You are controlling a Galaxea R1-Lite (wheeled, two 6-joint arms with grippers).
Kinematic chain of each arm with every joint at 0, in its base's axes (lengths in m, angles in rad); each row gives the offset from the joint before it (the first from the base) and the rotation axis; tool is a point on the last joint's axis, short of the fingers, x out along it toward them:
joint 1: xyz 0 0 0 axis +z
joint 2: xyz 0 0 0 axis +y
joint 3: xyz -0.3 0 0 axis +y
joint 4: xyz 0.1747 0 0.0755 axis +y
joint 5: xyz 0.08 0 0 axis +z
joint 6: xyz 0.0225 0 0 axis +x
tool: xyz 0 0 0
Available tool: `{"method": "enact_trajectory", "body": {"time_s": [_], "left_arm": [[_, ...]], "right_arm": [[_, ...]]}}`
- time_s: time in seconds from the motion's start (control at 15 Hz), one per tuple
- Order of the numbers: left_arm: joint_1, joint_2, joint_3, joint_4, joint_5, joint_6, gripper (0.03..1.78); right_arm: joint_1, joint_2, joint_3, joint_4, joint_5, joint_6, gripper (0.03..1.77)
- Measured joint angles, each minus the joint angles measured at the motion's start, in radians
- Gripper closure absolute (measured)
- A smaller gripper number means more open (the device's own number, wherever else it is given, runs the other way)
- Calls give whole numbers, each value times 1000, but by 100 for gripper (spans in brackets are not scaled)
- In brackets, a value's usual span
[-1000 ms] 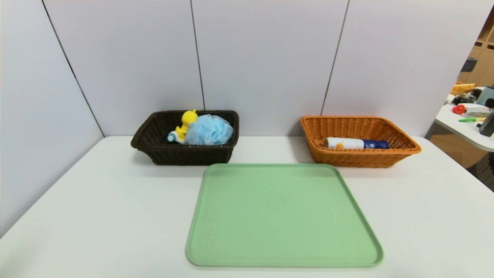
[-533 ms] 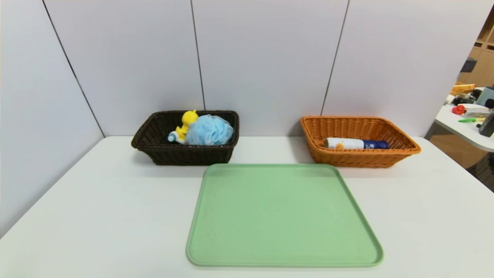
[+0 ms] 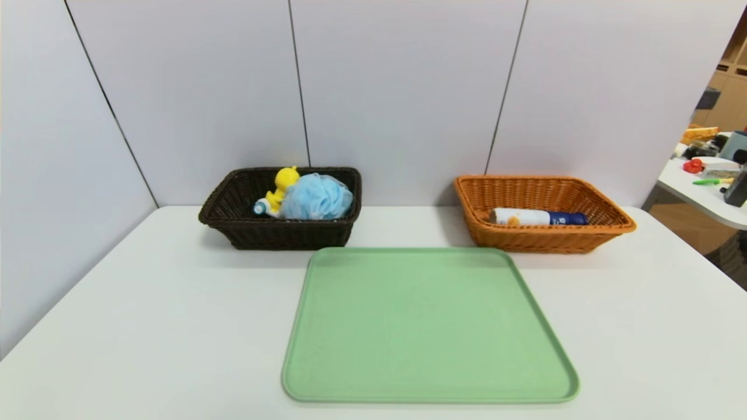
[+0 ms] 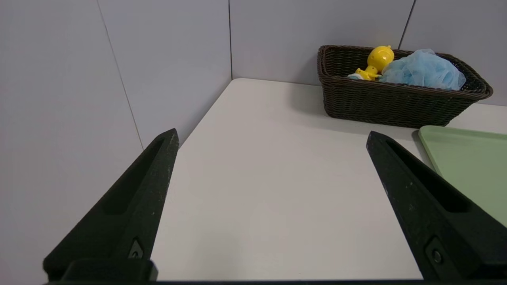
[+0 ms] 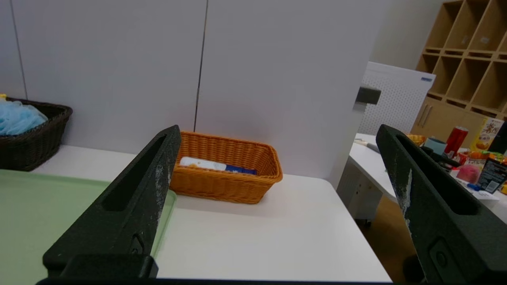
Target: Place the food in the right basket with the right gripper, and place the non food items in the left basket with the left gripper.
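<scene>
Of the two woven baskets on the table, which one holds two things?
The dark brown basket on the left: it holds a yellow duck toy and a light-blue bath pouf. The orange basket holds only one container, lying on its side.

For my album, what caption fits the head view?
Duck toy and pouf in dark basket, container in orange basket.

Right wrist view. The right gripper (image 5: 277, 134) stands with jaws spread wide, nothing between them, above the white table (image 5: 269, 241). The right basket (image 5: 225, 184), orange wicker, sits near the table's far edge and holds the food (image 5: 216, 165) lying on its side. A green tray (image 5: 43, 206) lies just beside it. The left basket (image 5: 33, 138), dark brown, holds a blue pouf (image 5: 16, 116).
</scene>
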Motion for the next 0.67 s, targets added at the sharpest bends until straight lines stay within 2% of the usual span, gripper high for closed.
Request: {"method": "enact_trajectory", "body": {"time_s": [0.2,0.33,0.4,0.67], "left_arm": [[-1,-47,28,2,-4,6,12],[-1,-65,43,1,-5,17,12],[-1,-70,51,1,-4,17,12],[-1,-74,89,-8,-1,43,12]], "right_arm": [[8,-12,87,-124,12,-5,10],[15,-26,96,-51,68,-11,10],[18,-33,104,-28,80,-12,10],[31,-70,180,-41,86,-20,10]]}}
